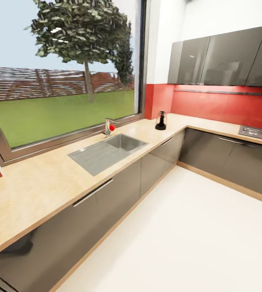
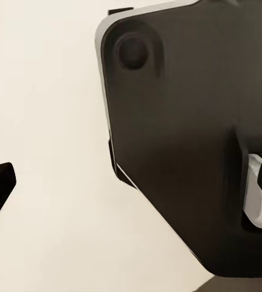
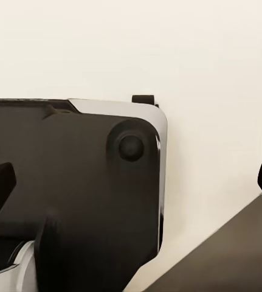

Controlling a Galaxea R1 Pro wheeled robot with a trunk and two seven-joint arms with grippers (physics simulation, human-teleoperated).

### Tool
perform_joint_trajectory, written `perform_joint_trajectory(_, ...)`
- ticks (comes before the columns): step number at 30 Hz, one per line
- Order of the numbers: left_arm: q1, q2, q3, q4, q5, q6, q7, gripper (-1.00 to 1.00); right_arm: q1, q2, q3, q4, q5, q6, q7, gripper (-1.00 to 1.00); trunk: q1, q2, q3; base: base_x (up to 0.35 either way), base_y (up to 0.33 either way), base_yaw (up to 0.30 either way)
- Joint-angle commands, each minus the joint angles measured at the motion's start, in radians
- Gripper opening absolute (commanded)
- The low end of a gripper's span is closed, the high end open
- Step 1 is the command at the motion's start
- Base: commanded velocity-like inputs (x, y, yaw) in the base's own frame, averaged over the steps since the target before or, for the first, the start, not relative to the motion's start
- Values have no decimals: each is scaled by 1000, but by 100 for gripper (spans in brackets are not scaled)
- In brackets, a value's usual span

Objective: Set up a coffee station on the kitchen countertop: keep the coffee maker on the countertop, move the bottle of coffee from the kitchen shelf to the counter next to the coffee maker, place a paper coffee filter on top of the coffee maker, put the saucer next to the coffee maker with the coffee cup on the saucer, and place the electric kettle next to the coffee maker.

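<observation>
Pale wood runs round this kitchen in an L: the surface (image 1: pixel 37 190) passes under a wide window (image 1: pixel 62 81) on the left and turns along a red back wall on the far right, with grey cabinets below and above. Set into it is a steel sink (image 1: pixel 106 152) with a red-knobbed tap (image 1: pixel 110 127), and a hob (image 1: pixel 258 133) lies at the far right. At the far corner stands a small dark appliance, by its look the coffee maker (image 1: pixel 161 121), already on the surface where the task wants it. No bottle, filter, saucer, cup or kettle can be made out, so I judge the robot to be travelling or searching rather than handling anything. The left tool (image 2: pixel 131 182) and right tool (image 3: pixel 131 182) hang over pale floor beside the robot's dark base; each shows dark fingertips at opposite edges of its wrist view, so both seem spread and empty. The next move probably calls for finding the kitchen shelf with the coffee bottle. Open floor (image 1: pixel 196 235) lies ahead, with nothing blocking the way to the corner.
</observation>
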Motion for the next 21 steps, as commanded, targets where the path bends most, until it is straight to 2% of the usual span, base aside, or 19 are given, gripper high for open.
perform_joint_trajectory(1,0,0,9,-1,-8,-1,-4,100,-1,0,-9,1,9,-3,3,100,1,-2,-2,0,0,-287)
perform_joint_trajectory(8,0,22,7,-1,-7,2,-4,100,-1,6,-9,1,9,-4,3,100,1,-2,-2,4,0,-287)
perform_joint_trajectory(21,0,24,10,-3,-5,-2,5,100,-1,18,-11,-4,8,-4,3,100,1,-2,-2,92,0,-287)
